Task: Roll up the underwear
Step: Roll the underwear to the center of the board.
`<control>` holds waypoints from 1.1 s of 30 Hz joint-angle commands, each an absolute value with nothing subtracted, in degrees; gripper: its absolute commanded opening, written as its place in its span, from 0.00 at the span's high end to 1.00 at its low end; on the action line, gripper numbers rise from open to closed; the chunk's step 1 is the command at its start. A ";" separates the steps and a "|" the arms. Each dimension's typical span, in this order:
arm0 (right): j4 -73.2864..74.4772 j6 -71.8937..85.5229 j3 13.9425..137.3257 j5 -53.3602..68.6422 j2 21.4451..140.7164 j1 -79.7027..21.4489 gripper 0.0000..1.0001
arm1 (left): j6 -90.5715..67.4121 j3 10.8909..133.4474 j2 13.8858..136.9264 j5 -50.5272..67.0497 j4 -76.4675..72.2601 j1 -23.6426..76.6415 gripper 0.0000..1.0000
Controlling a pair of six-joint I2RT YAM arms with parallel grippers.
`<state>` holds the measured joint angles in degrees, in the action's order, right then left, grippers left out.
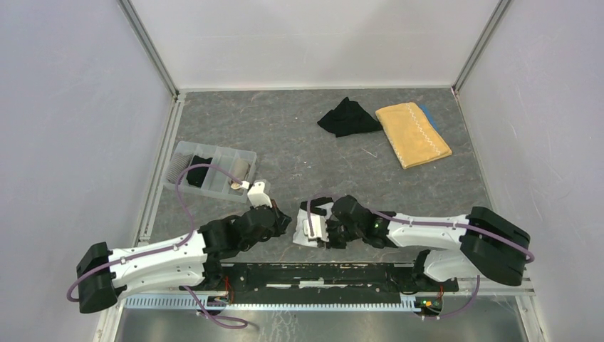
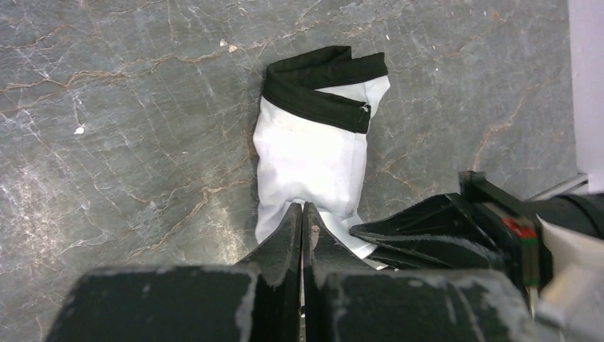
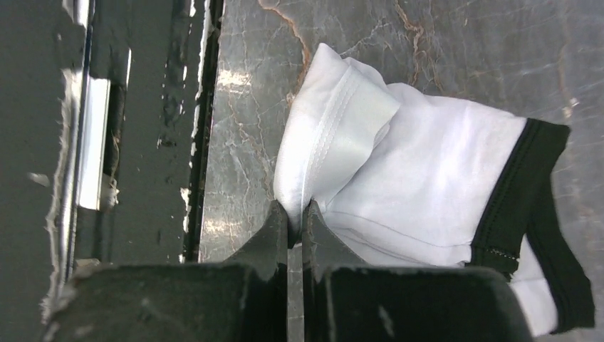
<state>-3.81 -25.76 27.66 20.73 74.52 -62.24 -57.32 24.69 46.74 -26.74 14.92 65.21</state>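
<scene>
White underwear with a black waistband (image 1: 305, 214) lies partly folded on the grey table, near its front edge, between my two grippers. In the left wrist view (image 2: 310, 157) the waistband is at the far end. My left gripper (image 2: 302, 208) is shut, with its empty tips above the table beside the cloth; it also shows in the top view (image 1: 285, 219). My right gripper (image 3: 295, 208) is shut on a raised fold of the same white cloth (image 3: 427, 178), right beside the table's front edge. It also shows in the top view (image 1: 324, 231). A black underwear garment (image 1: 347, 117) lies crumpled at the back.
A clear divided tray (image 1: 186, 147) stands at the left and holds a few rolled garments. A mustard-yellow towel (image 1: 413, 134) lies at the back right, beside the black garment. The metal rail (image 3: 92, 142) along the table's front edge runs close to my right gripper.
</scene>
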 commanded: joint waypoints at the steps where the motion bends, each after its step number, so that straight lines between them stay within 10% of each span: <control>1: -2.12 -14.82 32.30 32.51 79.45 -58.04 1.00 | -53.71 25.14 45.27 -26.14 13.82 64.90 0.98; 33: -27.59 22.06 19.37 45.22 87.51 -37.17 1.00 | -44.09 28.46 58.07 -14.95 0.18 64.88 0.98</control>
